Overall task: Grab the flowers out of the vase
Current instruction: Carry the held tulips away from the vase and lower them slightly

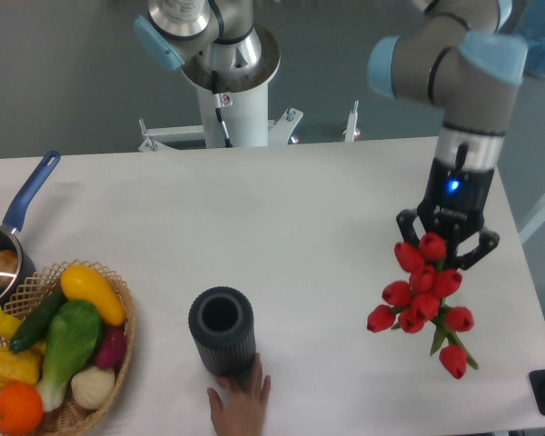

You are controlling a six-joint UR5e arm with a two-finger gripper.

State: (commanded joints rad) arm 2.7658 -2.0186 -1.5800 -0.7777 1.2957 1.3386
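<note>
The flowers point(423, 292), a bunch of red tulips with green stems, hang at the right side of the table. Their heads are up at my gripper point(442, 250) and their stems point down and to the right. My gripper comes down from above, shut on the top of the bunch, with its fingertips hidden among the blossoms. The vase point(222, 331), a dark ribbed cylinder, stands upright with nothing in it near the front of the table, far left of the flowers.
A human hand point(241, 400) reaches in from the front edge and touches the vase's base. A wicker basket point(118, 359) of toy vegetables and a blue-handled saucepan point(18, 213) sit at the left. The robot's base point(227, 73) stands behind the table.
</note>
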